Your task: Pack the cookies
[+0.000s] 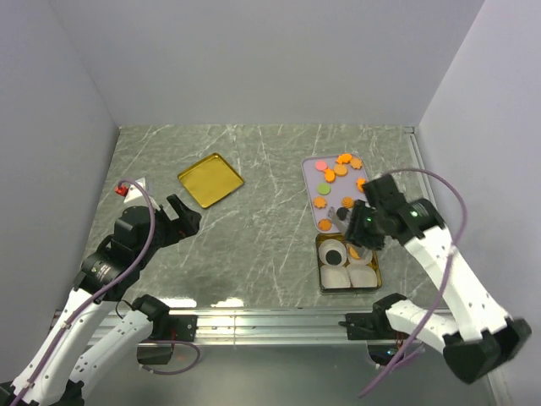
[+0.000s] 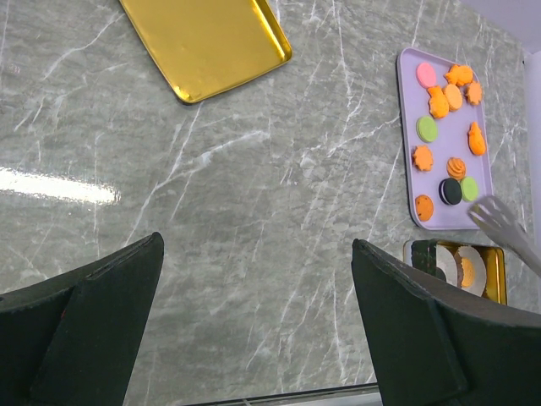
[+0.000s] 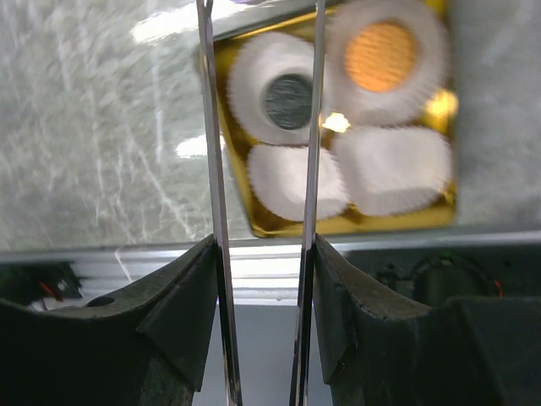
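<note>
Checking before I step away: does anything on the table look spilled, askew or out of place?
Nothing stands out. The cookies sit on the lavender tray or in paper cups inside the gold tin; none lies loose on the table. The gold lid lies flat, off to the side.

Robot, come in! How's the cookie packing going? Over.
Left gripper open, empty. Right gripper gripping tongs over the tin. Two cookies in cups, more on purple tray. Path looks clear.
</note>
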`<state>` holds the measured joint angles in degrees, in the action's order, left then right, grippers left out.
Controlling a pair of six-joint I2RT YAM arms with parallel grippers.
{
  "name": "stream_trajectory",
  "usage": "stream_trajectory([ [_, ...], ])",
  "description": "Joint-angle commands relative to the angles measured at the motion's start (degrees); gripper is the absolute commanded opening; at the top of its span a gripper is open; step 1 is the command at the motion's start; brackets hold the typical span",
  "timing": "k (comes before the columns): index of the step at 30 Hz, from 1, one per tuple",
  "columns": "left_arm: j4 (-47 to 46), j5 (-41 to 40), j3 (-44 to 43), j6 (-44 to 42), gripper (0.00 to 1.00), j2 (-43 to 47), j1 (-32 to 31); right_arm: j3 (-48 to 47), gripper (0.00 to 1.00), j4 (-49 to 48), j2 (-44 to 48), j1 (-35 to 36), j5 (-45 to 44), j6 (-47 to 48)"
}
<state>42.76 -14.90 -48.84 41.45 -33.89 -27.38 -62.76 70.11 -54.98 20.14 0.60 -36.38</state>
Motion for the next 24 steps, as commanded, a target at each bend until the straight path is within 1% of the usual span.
stream_trajectory([
  [1, -0.49, -0.4, -0.47, 0.47, 0.99, 0.23, -0.22, -4.03, 0.52, -7.08, -5.12, 5.95, -3.06, -1.93],
  [6, -0.4, -0.66, -0.56, 0.47, 0.99, 0.58, -0.13, -4.3, 0.52, -9.72, -11.01, 8.42, -3.59, -2.47],
  [15, -0.22, -0.84, -0.64, 0.74, 0.99, 0.4, -0.13, -8.86, 0.52, -10.52, -19.89, 8.69, -5.43, 0.26],
  [24, -0.22, -1.01, -0.64, 0.65, 0.99, 0.05, -0.13, -11.15, 0.52, -10.08, -24.82, 8.77, -7.02, 1.66],
])
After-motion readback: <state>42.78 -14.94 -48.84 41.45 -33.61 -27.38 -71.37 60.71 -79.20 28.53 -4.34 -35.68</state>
